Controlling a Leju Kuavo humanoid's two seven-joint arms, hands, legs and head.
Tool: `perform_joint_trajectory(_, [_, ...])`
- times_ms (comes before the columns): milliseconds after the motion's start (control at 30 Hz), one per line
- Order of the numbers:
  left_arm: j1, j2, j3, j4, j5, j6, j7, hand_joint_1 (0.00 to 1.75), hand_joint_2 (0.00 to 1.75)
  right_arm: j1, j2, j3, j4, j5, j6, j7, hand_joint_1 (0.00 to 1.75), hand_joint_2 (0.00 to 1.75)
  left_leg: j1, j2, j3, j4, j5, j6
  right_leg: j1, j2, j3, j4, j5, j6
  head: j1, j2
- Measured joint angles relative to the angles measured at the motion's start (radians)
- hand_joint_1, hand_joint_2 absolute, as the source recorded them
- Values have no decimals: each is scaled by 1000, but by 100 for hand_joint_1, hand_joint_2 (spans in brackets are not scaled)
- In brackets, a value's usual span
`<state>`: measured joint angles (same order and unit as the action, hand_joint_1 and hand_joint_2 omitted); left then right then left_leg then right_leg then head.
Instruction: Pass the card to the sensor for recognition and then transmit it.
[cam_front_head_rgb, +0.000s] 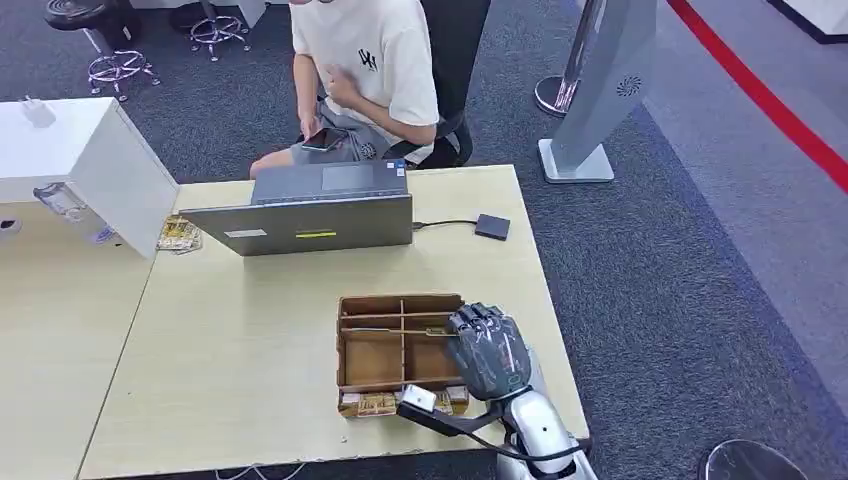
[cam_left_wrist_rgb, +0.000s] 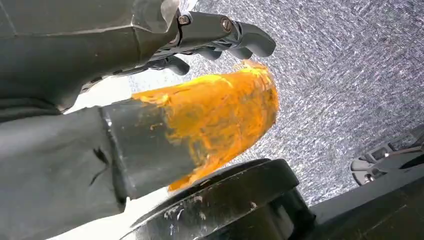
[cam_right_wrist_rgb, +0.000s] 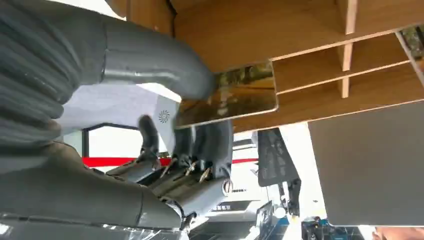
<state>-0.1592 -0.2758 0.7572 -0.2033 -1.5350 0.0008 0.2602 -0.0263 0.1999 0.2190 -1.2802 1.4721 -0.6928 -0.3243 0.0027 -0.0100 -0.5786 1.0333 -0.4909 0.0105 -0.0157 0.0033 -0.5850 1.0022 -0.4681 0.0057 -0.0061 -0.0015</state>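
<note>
Card (cam_right_wrist_rgb: 235, 95) in right hand (cam_front_head_rgb: 487, 350), above tan table (cam_front_head_rgb: 250, 330), seemingly.

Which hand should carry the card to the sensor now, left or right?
Right. The right hand is over the wooden tray and already pinches the card between thumb and fingers. The left hand hangs over the carpet, away from the table.

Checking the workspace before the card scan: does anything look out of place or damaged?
Mostly tidy. The right hand holds a card over the wooden divided box. Some cards lie outside the box at its near edge, and more sit loose by the laptop. The left hand's thumb has a rough orange coating.
</note>
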Motion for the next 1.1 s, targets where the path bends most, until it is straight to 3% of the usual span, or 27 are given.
perform_joint_trajectory(33, [0,0,0,0,0,0,0,0,0,-1,-1,-1,5,2,0,5,159,175,0,0,0,0,0,0,0,0,0,0,0,0,0,0])
perform_joint_trajectory(67, [0,0,0,0,0,0,0,0,0,-2,-2,-1,6,3,0,8,161,175,0,0,0,0,0,0,0,0,0,0,0,0,0,0])
perform_joint_trajectory(100, [0,0,0,0,0,0,0,0,0,-2,-4,-2,11,3,0,11,175,175,0,0,0,0,0,0,0,0,0,0,0,0,0,0])
perform_joint_trajectory(333, [0,0,0,0,-13,-2,0,0,0,-9,-18,-15,26,-16,0,7,175,175,0,0,0,0,0,0,0,0,0,0,0,0,0,0])
perform_joint_trajectory(500, [0,0,0,0,-15,-2,0,0,0,-5,5,-58,0,-116,-1,-147,175,175,0,0,0,0,0,0,0,0,0,0,0,0,0,0])
perform_joint_trajectory(567, [0,0,0,0,-15,-2,-3,0,0,-2,34,-93,-20,-189,-1,-241,175,175,0,0,0,0,0,0,0,0,0,0,0,0,0,0])
perform_joint_trajectory(633, [0,-1,0,0,-15,-1,-7,0,0,1,59,-115,-41,-296,-1,-285,175,175,0,0,0,0,0,0,0,0,0,0,0,0,0,0])
perform_joint_trajectory(667, [0,-1,0,0,-15,0,-10,0,0,2,65,-115,-55,-371,-1,-283,175,175,0,0,0,0,0,0,0,0,0,0,0,0,0,0])
perform_joint_trajectory(733, [1,-1,0,0,-13,0,-16,0,0,8,61,-91,-106,-538,-1,-215,175,175,0,0,0,0,0,0,0,0,0,0,0,0,0,0])
perform_joint_trajectory(833, [1,-1,0,0,-13,1,-18,0,0,9,47,-43,-157,-637,-3,-167,175,175,0,1,0,0,0,0,0,1,0,0,0,0,0,0])
perform_joint_trajectory(933, [2,-1,0,0,-12,3,-21,0,0,16,21,6,-241,-823,4,-150,175,175,0,0,0,0,0,0,0,-1,0,0,0,0,0,0])
perform_joint_trajectory(1033, [1,-2,0,0,-12,3,-22,0,0,16,8,30,-283,-862,12,-149,175,175,0,1,0,0,0,0,0,1,0,0,0,0,0,0])
perform_joint_trajectory(1100, [2,-2,0,0,-11,3,-26,0,0,20,0,43,-314,-974,39,-172,175,175,0,1,0,0,0,0,0,0,0,0,0,0,0,0])
